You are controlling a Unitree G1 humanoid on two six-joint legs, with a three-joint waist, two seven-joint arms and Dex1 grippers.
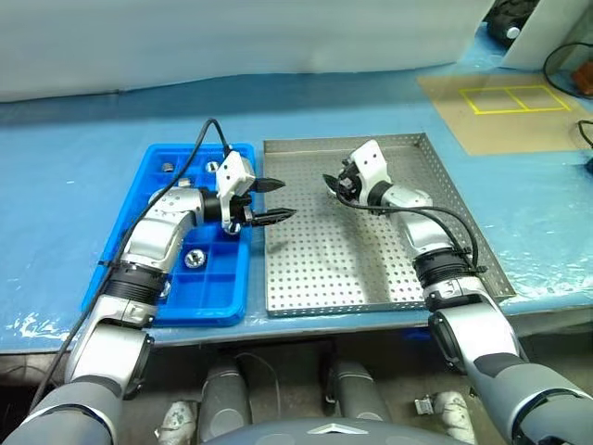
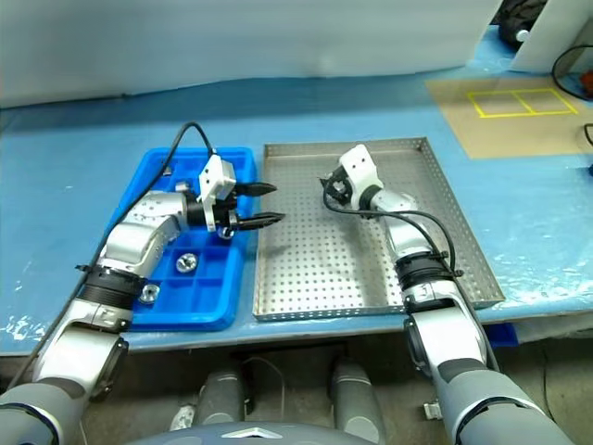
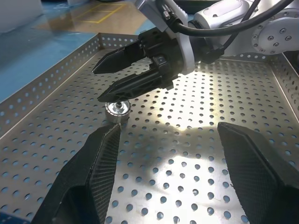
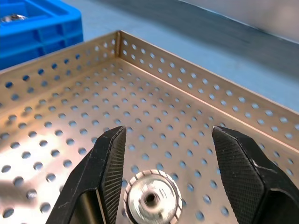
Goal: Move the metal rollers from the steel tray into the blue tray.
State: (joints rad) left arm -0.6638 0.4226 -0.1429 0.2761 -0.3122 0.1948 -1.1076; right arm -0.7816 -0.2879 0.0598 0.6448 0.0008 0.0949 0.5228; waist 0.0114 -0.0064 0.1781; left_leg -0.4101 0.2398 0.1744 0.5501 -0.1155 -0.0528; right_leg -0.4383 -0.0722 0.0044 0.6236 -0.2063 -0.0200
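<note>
Right jaws (image 4: 163, 175) apart, straddling one roller (image 4: 154, 198) far-left on steel tray (image 1: 463, 241) | left jaws (image 1: 269, 200) apart, empty, near blue tray (image 1: 218, 301) | risk: off-centre closing may flick roller away.

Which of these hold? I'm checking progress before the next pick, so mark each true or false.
1. The right tool is open at a roller on the steel tray. True.
2. The blue tray is empty. False: it already holds several rollers.
3. The left tool grips a roller. False: it is open and empty.
4. The steel tray's floor is perforated. True.
</note>
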